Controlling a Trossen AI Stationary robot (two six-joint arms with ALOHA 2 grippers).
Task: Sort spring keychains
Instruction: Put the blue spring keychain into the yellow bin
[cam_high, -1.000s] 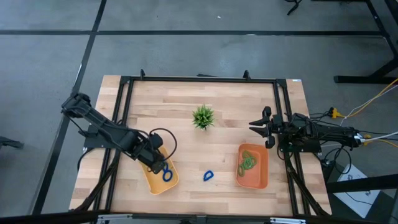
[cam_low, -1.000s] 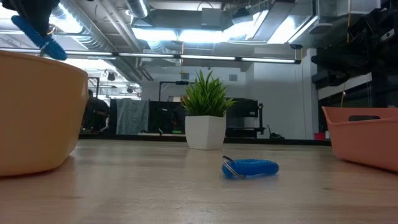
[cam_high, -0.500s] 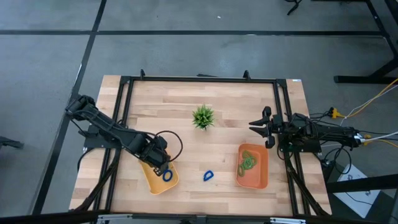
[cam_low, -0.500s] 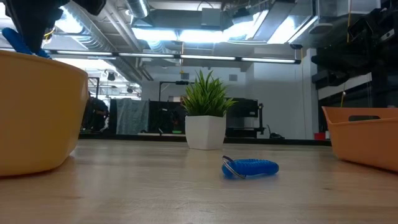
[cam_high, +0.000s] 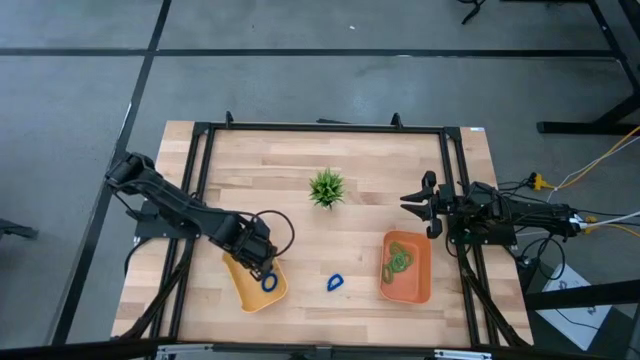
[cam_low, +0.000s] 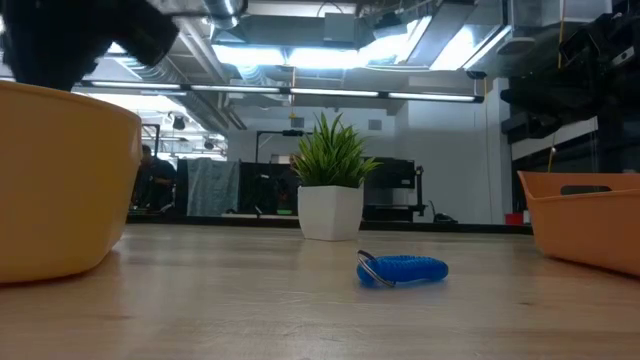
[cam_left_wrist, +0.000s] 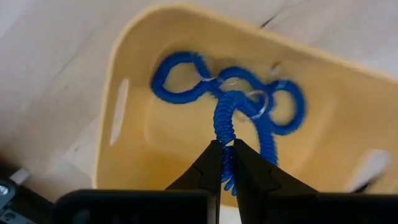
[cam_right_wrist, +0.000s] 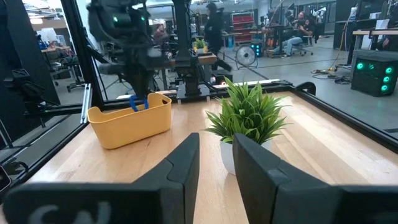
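Observation:
My left gripper stands over the yellow tray, shut on a blue spring keychain. Three more blue keychains lie on that tray's floor. Another blue keychain lies flat on the table between the trays. Light green keychains lie in the orange tray. My right gripper waits open at the table's right edge, touching nothing. My left gripper pinches the blue keychain's coil between its two fingers, coming from above and pointing down. The coil hangs below the fingers, and its lower end reaches down among the blue keychains on the tray's floor.
A small green plant in a white pot stands at the table's middle, toward the far side. A black frame runs round the table. Bare wood lies between the two trays around the loose blue keychain.
My left gripper has gone down into the yellow tray with the blue keychain, drifting slightly toward the table's right. In the low view the keychain, first above the tray's rim, has sunk behind the tray wall.

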